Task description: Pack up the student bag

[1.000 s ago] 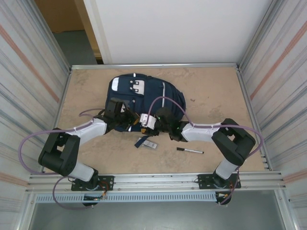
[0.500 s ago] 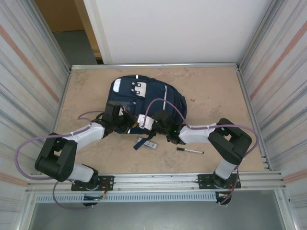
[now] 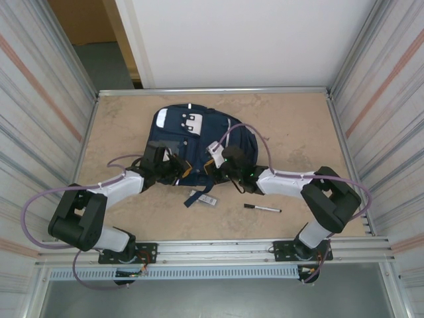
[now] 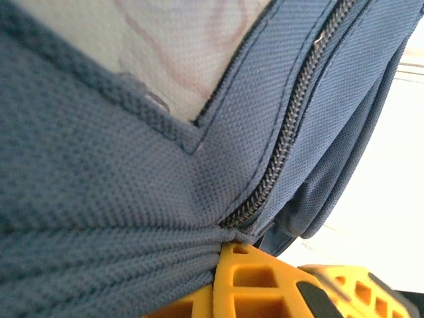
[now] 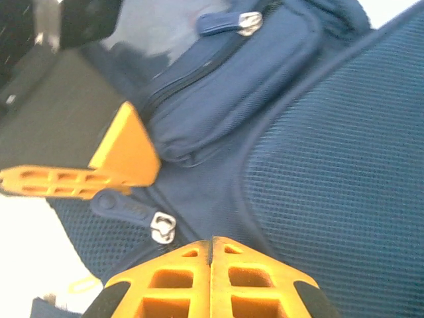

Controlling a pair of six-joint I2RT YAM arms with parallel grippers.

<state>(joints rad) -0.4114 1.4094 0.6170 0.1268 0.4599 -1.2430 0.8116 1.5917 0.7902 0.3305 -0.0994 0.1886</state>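
Note:
The student bag (image 3: 199, 132) lies flat in the middle of the table, a big navy backpack with white patches. My left gripper (image 3: 184, 170) is at its near edge. In the left wrist view this gripper (image 4: 222, 250) is shut on a bunched fold of the bag's fabric (image 4: 99, 165) beside a zip (image 4: 291, 126). My right gripper (image 3: 211, 169) is close beside it. Its orange fingers (image 5: 211, 244) are pressed together, tips against the bag's fabric (image 5: 331, 165), with nothing showing between them. A zip pull (image 5: 162, 226) lies just left of them.
A black pen (image 3: 262, 209) lies on the table near the right arm. A small dark-and-white item (image 3: 202, 197) lies just in front of the bag. Corrugated metal walls close in the table on both sides.
My right gripper has shut and its wrist has turned and moved up onto the bag. The left arm shifted slightly and kept its grip.

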